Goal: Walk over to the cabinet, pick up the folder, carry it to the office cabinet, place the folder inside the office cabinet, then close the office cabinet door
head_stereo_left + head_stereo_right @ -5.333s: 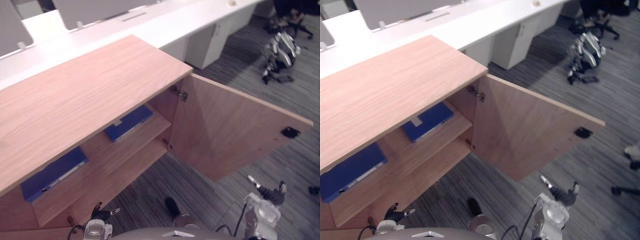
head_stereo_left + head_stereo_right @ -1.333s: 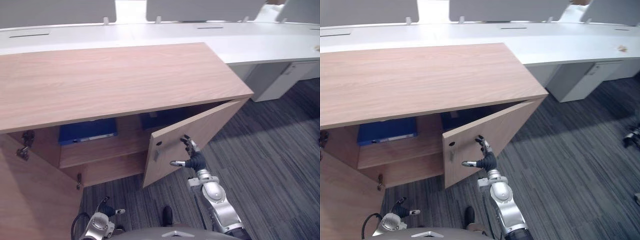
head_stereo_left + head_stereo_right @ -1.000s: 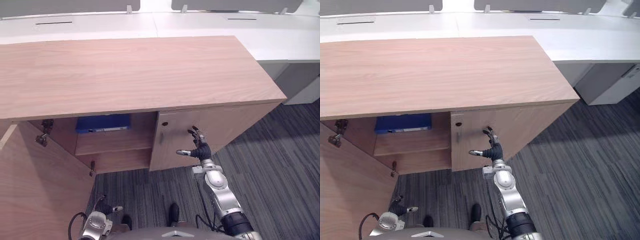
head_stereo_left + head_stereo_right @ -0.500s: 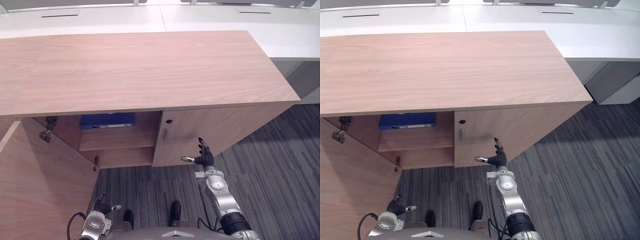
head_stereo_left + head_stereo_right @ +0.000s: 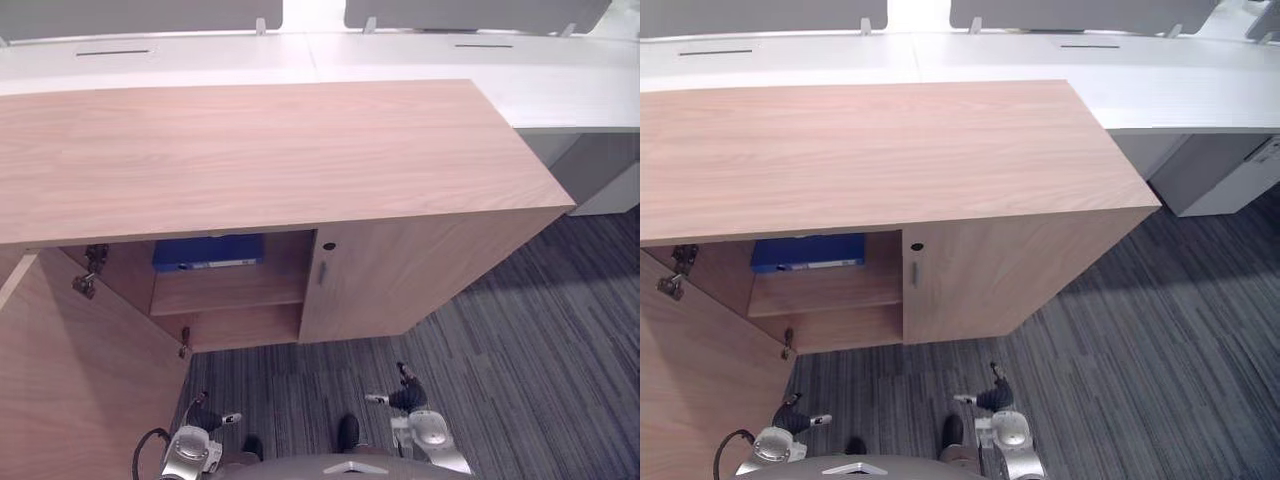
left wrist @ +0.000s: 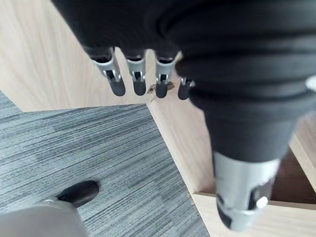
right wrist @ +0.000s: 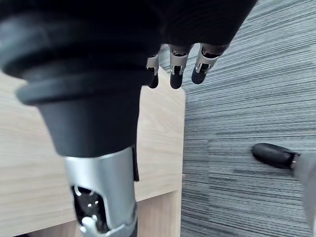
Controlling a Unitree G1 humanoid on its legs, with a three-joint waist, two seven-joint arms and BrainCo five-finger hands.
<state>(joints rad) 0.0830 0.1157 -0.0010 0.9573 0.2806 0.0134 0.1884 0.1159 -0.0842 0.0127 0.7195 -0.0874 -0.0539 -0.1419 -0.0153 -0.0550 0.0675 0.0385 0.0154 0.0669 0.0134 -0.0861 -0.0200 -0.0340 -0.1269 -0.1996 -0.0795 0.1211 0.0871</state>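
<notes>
While one folder (image 5: 208, 252) sits shelved (one door (image 5: 400, 275) shut), left hand (image 5: 205, 416) and right hand (image 5: 406, 398) hang slack-fingered.

The right hand (image 7: 113, 54) hangs with straight, empty fingers near the wooden cabinet panel (image 7: 162, 131), above striped grey carpet (image 7: 247, 108)

I see left hand (image 6: 143, 24) and right hand (image 7: 197, 19) alike: black ribbed covers, silver fingers (image 6: 112, 69), dark rounded tips, silver thumbs.
</notes>
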